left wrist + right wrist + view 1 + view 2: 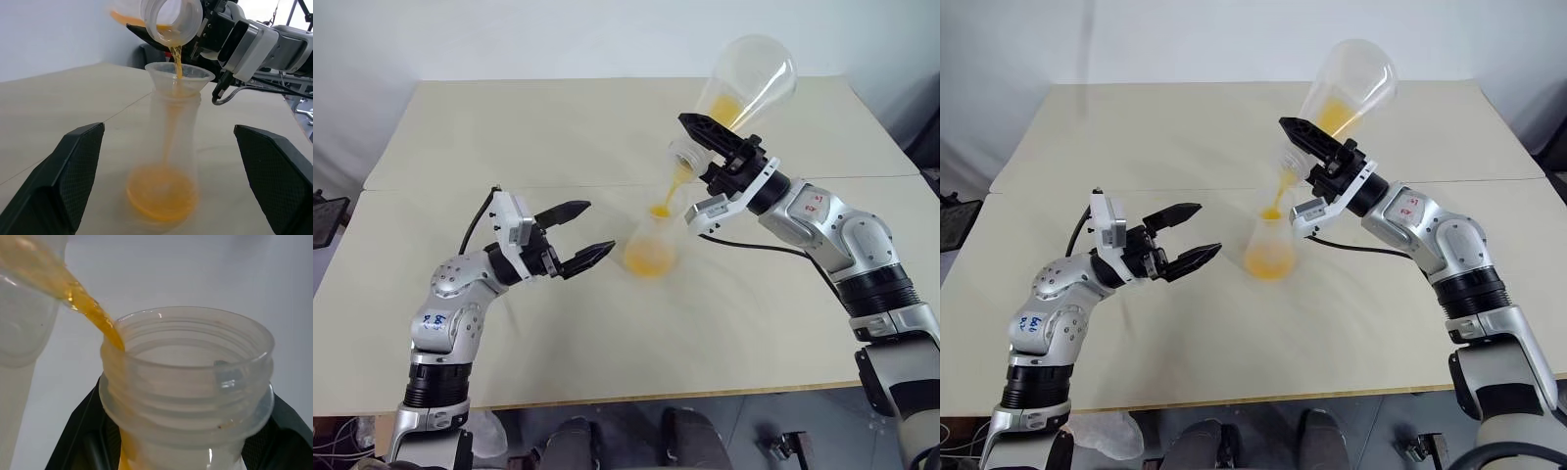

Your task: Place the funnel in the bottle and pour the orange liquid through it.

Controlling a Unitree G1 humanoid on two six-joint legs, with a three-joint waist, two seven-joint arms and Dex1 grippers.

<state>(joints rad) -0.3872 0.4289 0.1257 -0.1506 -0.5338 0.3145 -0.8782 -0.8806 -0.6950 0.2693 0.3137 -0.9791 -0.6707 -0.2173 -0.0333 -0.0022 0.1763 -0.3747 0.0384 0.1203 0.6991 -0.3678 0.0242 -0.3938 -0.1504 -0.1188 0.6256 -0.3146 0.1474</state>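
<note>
The bottle (651,247) stands upright in the middle of the table, with the see-through funnel (179,76) seated in its mouth. My right gripper (693,147) is shut on the neck of a clear conical flask (749,78), which is tipped mouth-down above the funnel. A thin stream of the orange liquid (176,56) runs from the flask's mouth into the funnel. More of it pools in the bottle's base (649,259), and some remains in the flask (1335,113). My left gripper (597,228) hangs open just left of the bottle, its fingers (73,181) pointing toward it without reaching it.
The pale beige table (509,137) has a seam running across it behind the bottle. Its front edge (607,399) lies close below my arms. A dark object (328,220) sits off the table's left side.
</note>
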